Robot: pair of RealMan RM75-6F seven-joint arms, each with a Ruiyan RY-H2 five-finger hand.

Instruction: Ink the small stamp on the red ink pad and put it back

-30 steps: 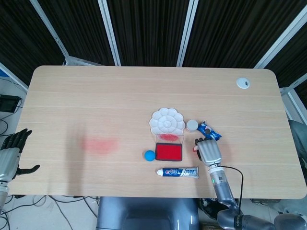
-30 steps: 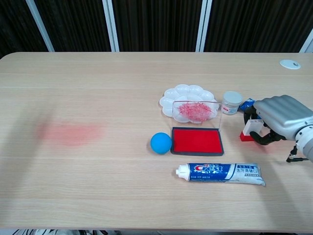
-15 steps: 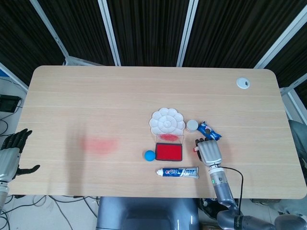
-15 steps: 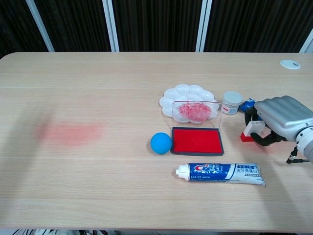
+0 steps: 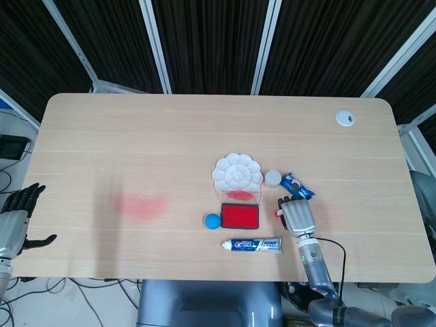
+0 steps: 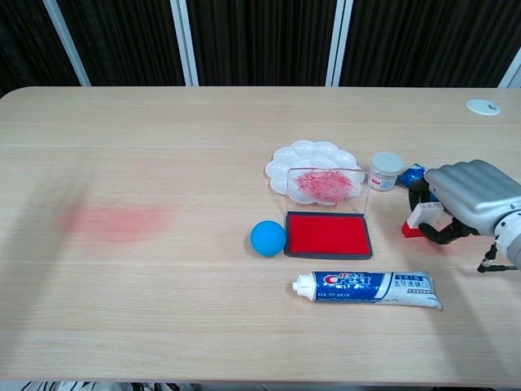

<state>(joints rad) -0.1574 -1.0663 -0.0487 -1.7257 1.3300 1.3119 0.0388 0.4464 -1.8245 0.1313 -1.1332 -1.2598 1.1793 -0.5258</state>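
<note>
The small stamp (image 6: 417, 220), white with a red base, stands on the table right of the red ink pad (image 6: 328, 234). My right hand (image 6: 467, 199) curls around the stamp with its fingers wrapped on it; in the head view only a red sliver of the stamp (image 5: 277, 212) shows beside the right hand (image 5: 297, 216). The ink pad (image 5: 240, 216) lies open, its clear lid raised at the back. My left hand (image 5: 15, 221) hangs off the table's left edge, fingers apart, holding nothing.
A blue ball (image 6: 268, 238) sits left of the pad. A toothpaste tube (image 6: 370, 287) lies in front of it. A white palette (image 6: 313, 167), a small white jar (image 6: 387, 170) and a blue snack packet (image 5: 298, 185) are behind. A red smear (image 6: 118, 221) marks the table's left.
The right hand and the stamp have shifted very slightly; otherwise nothing has visibly moved.
</note>
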